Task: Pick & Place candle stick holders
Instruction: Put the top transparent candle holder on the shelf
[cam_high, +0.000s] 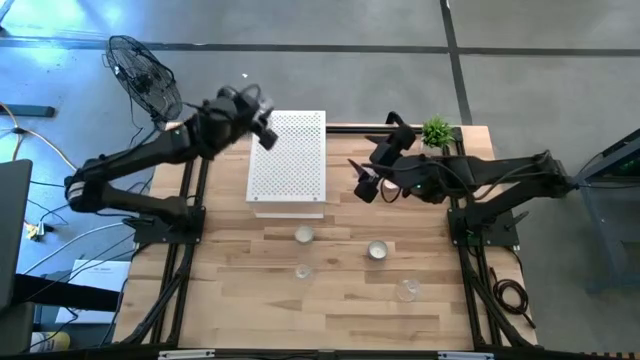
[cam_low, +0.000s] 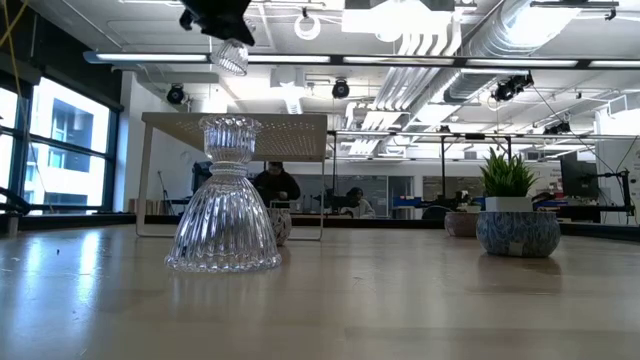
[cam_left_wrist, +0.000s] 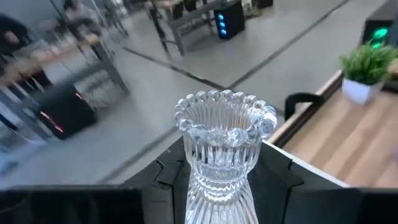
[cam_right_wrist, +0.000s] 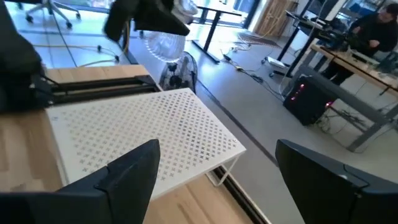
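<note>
My left gripper (cam_high: 264, 128) is high above the far left corner of the white perforated box (cam_high: 288, 160), shut on a clear fluted glass candle stick holder (cam_left_wrist: 222, 140). This holder also shows at the top of the low view (cam_low: 232, 56) and in the right wrist view (cam_right_wrist: 165, 43). My right gripper (cam_high: 363, 186) is open and empty, right of the box, above the table. Several holders stand on the table: two silvery cups (cam_high: 304, 235) (cam_high: 377, 250) and two clear glass ones (cam_high: 303, 271) (cam_high: 406, 290). One glass holder stands on its wide base close to the low camera (cam_low: 224, 200). My left gripper pinches the glass holder's narrow lower part (cam_left_wrist: 214, 193) between its two fingers (cam_left_wrist: 169, 173). The scalloped cup end (cam_left_wrist: 224, 112) sticks out beyond the fingertips. The holder is lifted clear, high above the box, and points down and outward from the gripper.
A small green potted plant (cam_high: 436, 130) stands at the table's far right and shows in the low view (cam_low: 514, 215). A black fan (cam_high: 143, 75) stands on the floor beyond the far left corner. People sit in the room behind the table (cam_low: 276, 185).
</note>
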